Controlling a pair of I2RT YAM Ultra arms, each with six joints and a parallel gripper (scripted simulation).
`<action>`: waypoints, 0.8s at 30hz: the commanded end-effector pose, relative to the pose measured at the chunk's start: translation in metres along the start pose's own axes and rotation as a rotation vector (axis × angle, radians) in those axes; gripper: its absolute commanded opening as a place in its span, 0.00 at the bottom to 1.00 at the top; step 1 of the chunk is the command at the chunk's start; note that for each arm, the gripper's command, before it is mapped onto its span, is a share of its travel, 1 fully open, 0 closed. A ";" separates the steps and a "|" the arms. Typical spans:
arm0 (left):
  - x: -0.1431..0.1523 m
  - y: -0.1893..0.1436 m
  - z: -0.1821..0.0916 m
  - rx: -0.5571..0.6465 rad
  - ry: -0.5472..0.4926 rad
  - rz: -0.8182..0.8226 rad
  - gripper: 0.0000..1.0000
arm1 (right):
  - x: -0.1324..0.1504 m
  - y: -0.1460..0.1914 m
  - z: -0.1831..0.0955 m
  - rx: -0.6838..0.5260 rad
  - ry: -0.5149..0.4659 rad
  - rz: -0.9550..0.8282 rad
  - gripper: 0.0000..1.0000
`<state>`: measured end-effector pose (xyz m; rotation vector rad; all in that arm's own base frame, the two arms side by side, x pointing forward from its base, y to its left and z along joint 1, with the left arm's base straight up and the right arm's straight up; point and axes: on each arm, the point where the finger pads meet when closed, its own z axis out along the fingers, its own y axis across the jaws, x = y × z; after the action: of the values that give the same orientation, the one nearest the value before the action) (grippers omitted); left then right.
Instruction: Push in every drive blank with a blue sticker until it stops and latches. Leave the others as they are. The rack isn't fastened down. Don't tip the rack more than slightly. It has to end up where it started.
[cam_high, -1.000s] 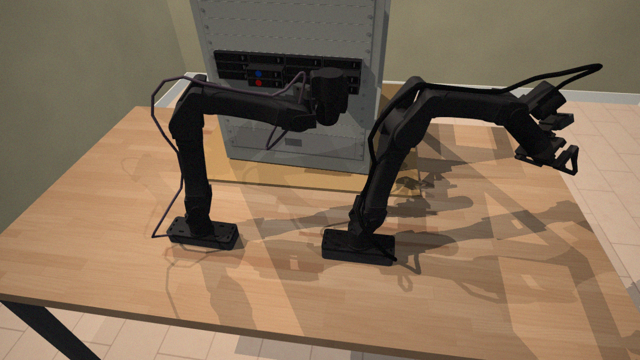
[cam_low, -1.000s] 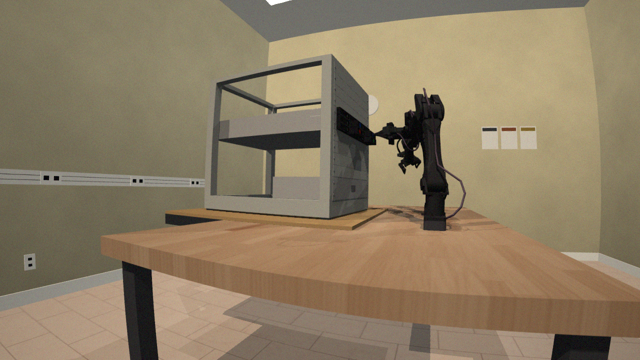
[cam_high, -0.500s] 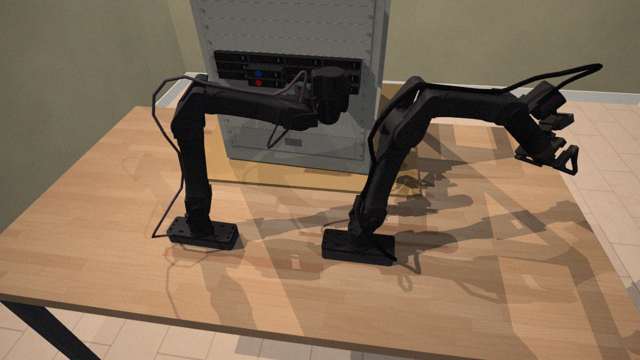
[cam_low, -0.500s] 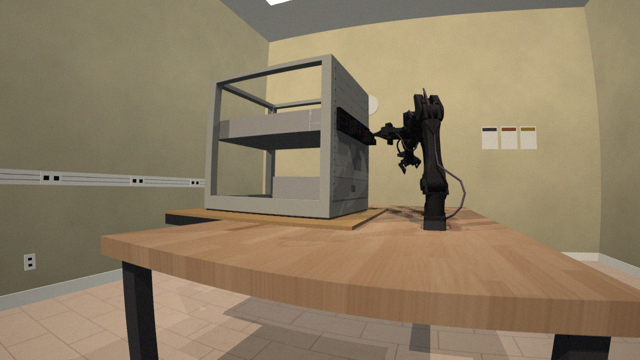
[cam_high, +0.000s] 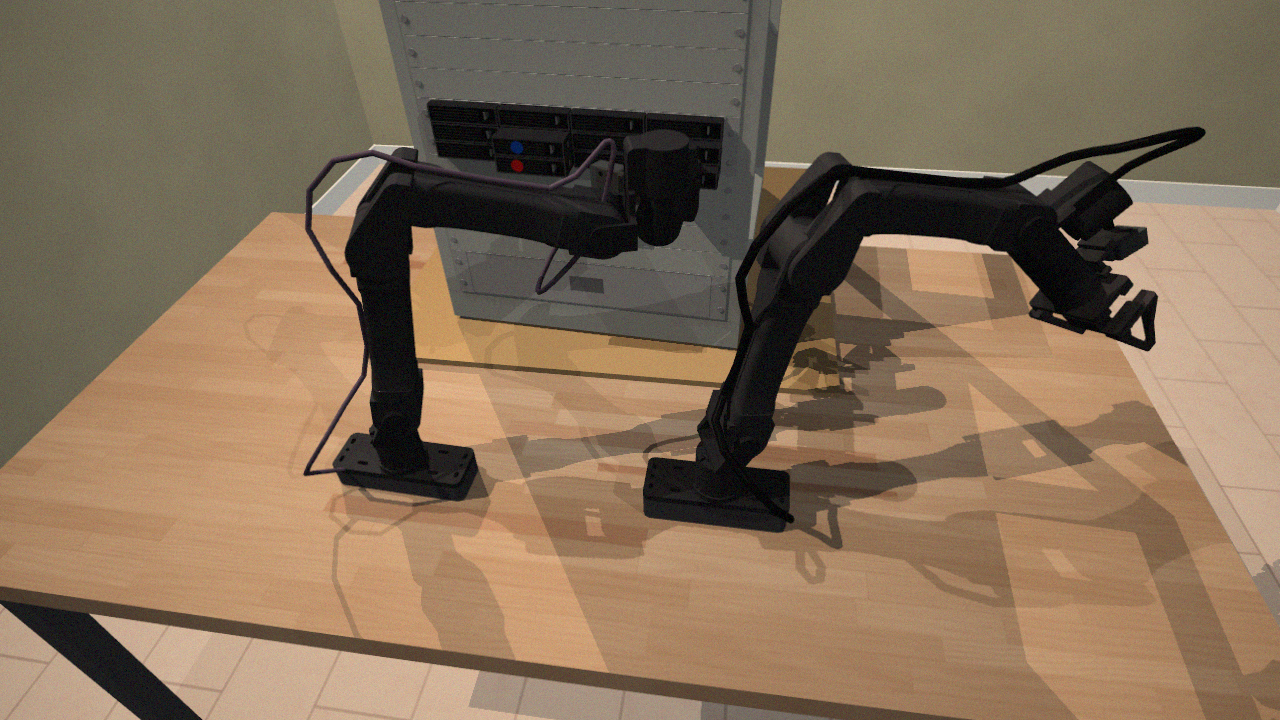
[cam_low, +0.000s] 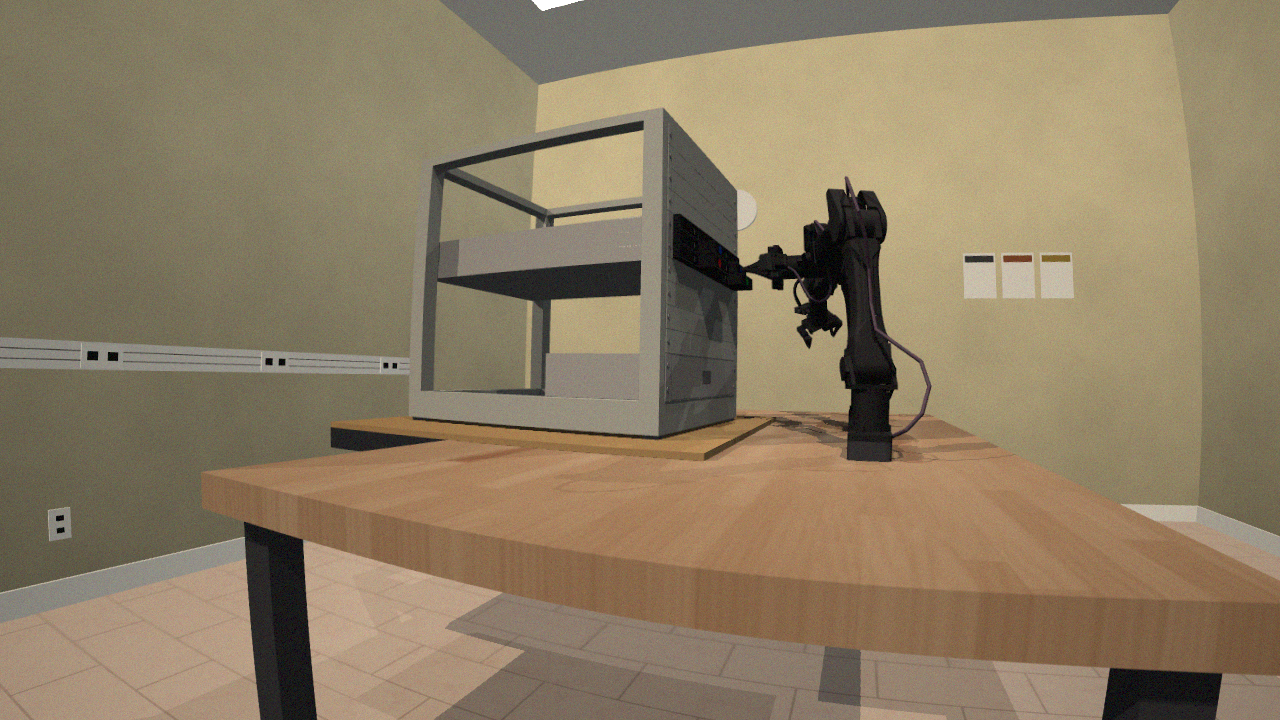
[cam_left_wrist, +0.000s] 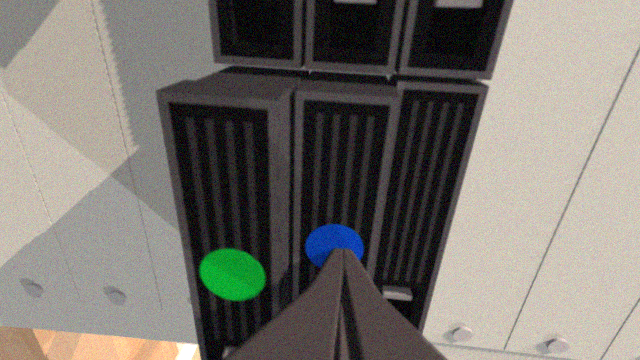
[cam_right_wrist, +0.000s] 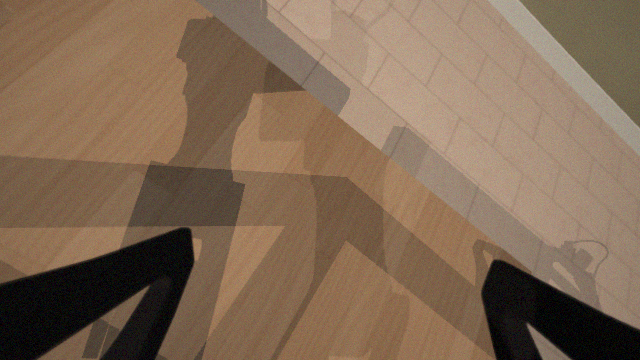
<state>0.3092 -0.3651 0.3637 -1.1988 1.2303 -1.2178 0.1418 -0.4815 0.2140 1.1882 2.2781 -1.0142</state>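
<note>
The left gripper (cam_left_wrist: 343, 252) (cam_low: 748, 268) is shut and empty; its tips overlap the lower edge of the blue sticker on a drive blank (cam_left_wrist: 342, 170) in the left wrist view. That blank stands out slightly more than its plain neighbour and clearly less than the green-sticker blank (cam_left_wrist: 225, 175). Whether the tips touch it is unclear. In the top view, another blue-sticker blank (cam_high: 535, 143) protrudes above a red-sticker blank (cam_high: 537, 167). The grey rack (cam_high: 572, 53) (cam_low: 651, 286) (cam_left_wrist: 540, 150) stands upright. The right gripper (cam_right_wrist: 340, 257) is open and empty, away from the rack.
The rack stands on a thin wooden board (cam_high: 537, 355) (cam_low: 698, 450) on the table (cam_high: 223, 555) (cam_low: 805, 537). The left arm crosses in front of the rack and hides some bays in the top view. The right arm reaches toward the table's right edge.
</note>
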 end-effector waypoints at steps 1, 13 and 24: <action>-0.005 -0.018 0.008 0.013 0.000 -0.019 0.00 | -0.007 -0.005 -0.006 0.010 -0.023 0.008 1.00; -0.004 -0.021 0.005 0.015 0.008 -0.024 0.00 | -0.007 -0.005 -0.006 0.010 -0.023 0.008 1.00; -0.005 -0.020 0.009 0.015 0.005 -0.024 0.00 | -0.007 -0.005 -0.006 0.010 -0.023 0.008 1.00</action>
<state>0.3158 -0.3647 0.3658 -1.2003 1.2281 -1.2248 0.1418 -0.4815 0.2140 1.1882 2.2781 -1.0142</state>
